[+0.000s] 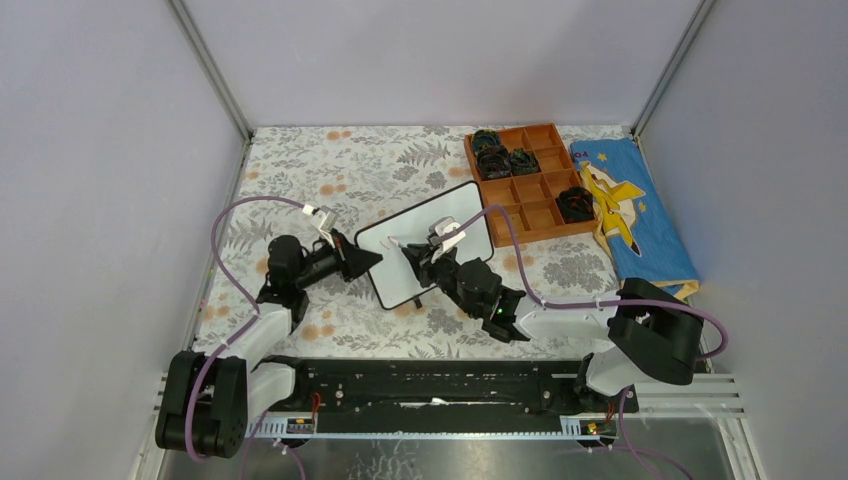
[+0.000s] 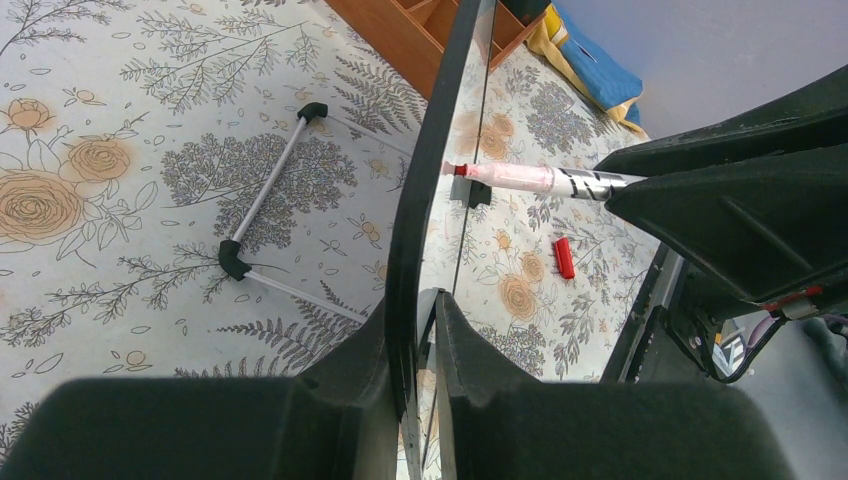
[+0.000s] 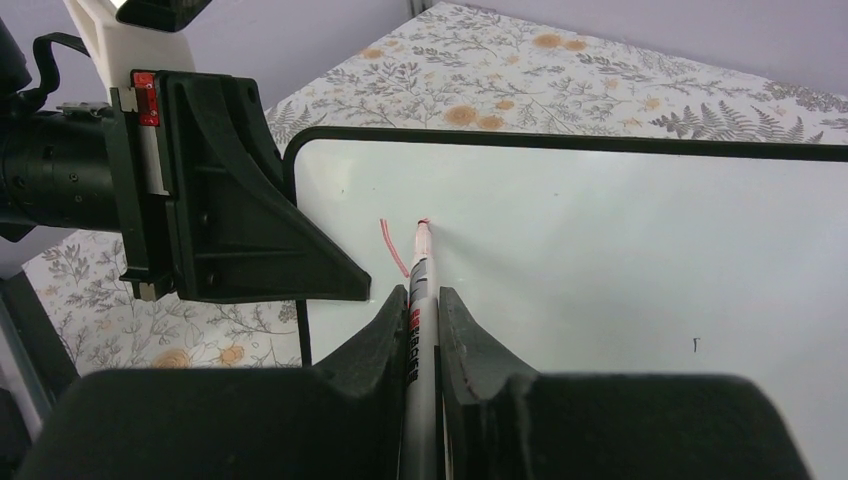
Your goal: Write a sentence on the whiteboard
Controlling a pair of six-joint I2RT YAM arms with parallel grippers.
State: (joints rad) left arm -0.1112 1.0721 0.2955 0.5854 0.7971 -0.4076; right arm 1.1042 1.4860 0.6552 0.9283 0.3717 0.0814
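Soft, even light falls from above; my overhead view is bright and sharp, with only faint shadows on the floral tablecloth point(image 1: 340, 170). The whiteboard point(image 3: 620, 250) reads clean white, evenly lit. In both wrist views my dark fingers point(image 3: 380, 330) loom near the lens, soft-edged, detail lost in black, while the marker point(image 3: 420, 280) is crisp. The board's frame bows in my left wrist view.

The flower-printed bench point(image 1: 330, 170) carries a brown compartment tray point(image 1: 545, 187) at the overhead view's upper right, a blue cloth point(image 1: 640, 225) just right of it, and (in the left wrist view) a small red cap point(image 2: 565, 257) at centre right and a thin metal stand point(image 2: 268, 185) at centre left.
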